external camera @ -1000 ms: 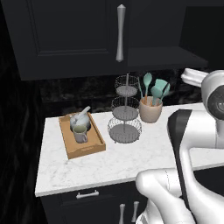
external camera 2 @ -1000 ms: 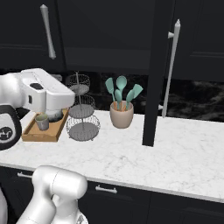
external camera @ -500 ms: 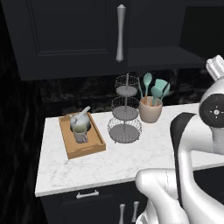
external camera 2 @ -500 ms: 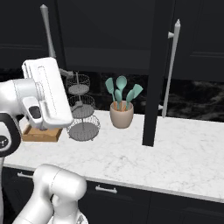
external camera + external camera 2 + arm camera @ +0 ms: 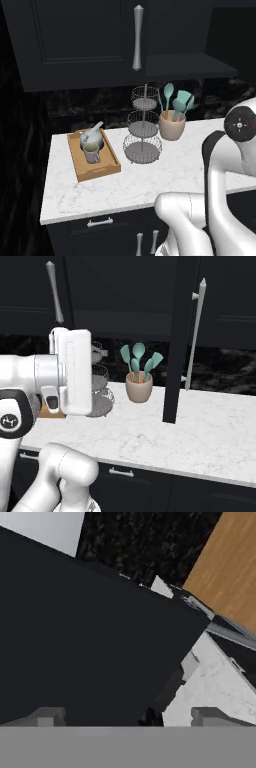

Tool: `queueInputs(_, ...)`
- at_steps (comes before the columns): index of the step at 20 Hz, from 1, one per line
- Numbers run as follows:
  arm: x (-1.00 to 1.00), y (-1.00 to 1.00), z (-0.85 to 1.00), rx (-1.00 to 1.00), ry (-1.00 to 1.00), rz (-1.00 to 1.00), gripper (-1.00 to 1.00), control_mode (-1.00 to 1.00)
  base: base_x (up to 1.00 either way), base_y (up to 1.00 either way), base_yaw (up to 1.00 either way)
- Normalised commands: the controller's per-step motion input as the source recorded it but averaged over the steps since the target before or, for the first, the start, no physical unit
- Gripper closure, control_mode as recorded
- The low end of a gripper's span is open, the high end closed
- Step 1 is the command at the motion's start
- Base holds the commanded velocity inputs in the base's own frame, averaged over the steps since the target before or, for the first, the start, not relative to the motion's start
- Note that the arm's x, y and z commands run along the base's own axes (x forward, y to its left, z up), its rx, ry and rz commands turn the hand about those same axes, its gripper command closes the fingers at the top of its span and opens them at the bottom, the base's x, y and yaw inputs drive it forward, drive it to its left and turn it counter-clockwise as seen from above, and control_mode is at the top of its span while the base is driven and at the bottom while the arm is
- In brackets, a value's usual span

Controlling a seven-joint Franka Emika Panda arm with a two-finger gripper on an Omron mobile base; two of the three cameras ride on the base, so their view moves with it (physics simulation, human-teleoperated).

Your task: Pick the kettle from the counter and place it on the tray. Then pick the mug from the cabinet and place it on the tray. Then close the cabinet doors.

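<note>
Obs, kettle/mug stage: the kettle (image 5: pixel 91 136) and the mug (image 5: pixel 92 153) are both sitting inside the tray (image 5: pixel 74 155) at the L end of the counter (image 5: pixel 150 180), mug in front, kettle just behind and touching or nearly so. Neither has shifted over the last sec, so you're looking at two placements that are holding.

Change: the arm (image 5: pixel 30 381) has left the tray. A sec ago its hand was already high and clear of the tray in the R base view; it is now rising and swinging twd the right, and is sitting much bigger in that view, in front of the wire tiered stand (image 5: pixel 143 135).

Gripper (image 5: pixel 127 716): fingertips (image 5: pixel 46 714) are spread wide w/ nothing between them. It's carrying nothing. The hand view is facing a dark panel w/ a strip of marble beyond; which panel, can't tell.

Meaning for task: you're moving into the last step, by my read. L cabinet door (image 5: pixel 75 40) is sitting shut already. R cabinet door (image 5: pixel 175 346) is standing open, edge-on to the R base cam, its long handle (image 5: pixel 196 331) facing right. Cabinet shelf (image 5: pixel 190 65) is exposed.

Next, as judged: you're needing to get behind that open door's face and push it round. Watch the utensil crock (image 5: pixel 172 127) near the door's swing path.
</note>
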Motion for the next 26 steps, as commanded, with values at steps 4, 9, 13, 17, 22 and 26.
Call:
queueInputs(4, -0.27, -0.37, -0.05, 0.33, -0.37, -0.09, -1.0, -1.0, 0.0, 0.0, 0.0)
queueInputs(9, -0.37, -0.32, -0.03, 0.26, -0.43, -0.07, -1.0, -1.0, 0.0, 0.0, 0.0)
queueInputs(13, -0.35, -0.33, 0.0, 0.17, -0.38, -0.04, -1.0, -1.0, 0.0, 0.0, 0.0)
queueInputs(17, -0.23, -0.45, 0.02, 0.07, -0.03, -0.12, -1.0, -1.0, 0.0, 0.0, 0.0)
queueInputs(22, -0.19, -0.49, 0.0, 0.0, 0.06, -0.08, -1.0, -1.0, 0.0, 0.0, 0.0)
queueInputs(26, -0.22, -0.38, 0.0, 0.0, 0.11, -0.05, -1.0, -1.0, 0.0, 0.0, 0.0)
